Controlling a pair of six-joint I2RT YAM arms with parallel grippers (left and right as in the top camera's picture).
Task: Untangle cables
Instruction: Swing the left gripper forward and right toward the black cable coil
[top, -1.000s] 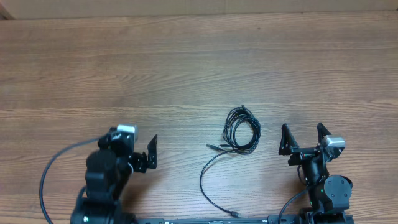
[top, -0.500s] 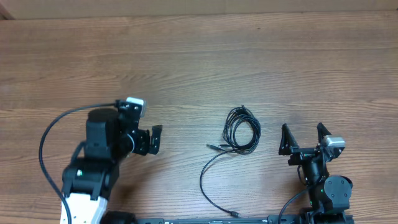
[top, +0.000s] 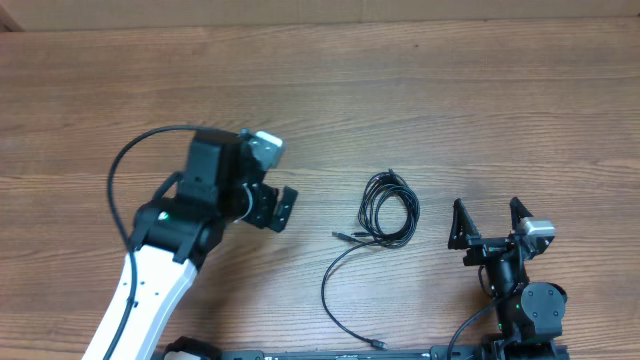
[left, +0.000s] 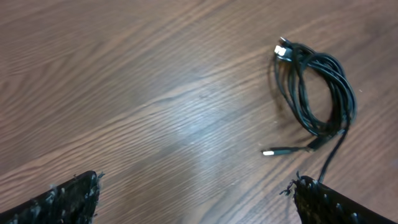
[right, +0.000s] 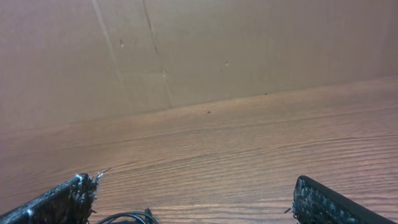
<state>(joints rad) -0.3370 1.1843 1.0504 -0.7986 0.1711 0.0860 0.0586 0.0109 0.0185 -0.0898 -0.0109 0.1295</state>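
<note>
The cables (top: 412, 215) lie as a small black coil on the wooden table (top: 320, 90), right of centre. One loose tail (top: 325, 285) curves down toward the front edge, and a small plug (top: 340, 236) sticks out at the coil's lower left. My left gripper (top: 278, 206) hovers open to the left of the coil, apart from it. The left wrist view shows the coil (left: 301, 102) and a plug (left: 273, 151) ahead of the wide-apart fingertips (left: 81, 193). My right gripper (top: 488, 222) stands open to the right of the coil, holding nothing. Only a sliver of cable (right: 127, 218) shows in its wrist view.
A brown cardboard wall (right: 199, 50) rises behind the table's far edge. The left arm's thick black wire (top: 120, 190) loops out beside its white link. The arm bases sit along the front edge.
The left arm has swung up and to the right, bringing its open gripper closer to the coil. The right arm and the cables have not moved.
</note>
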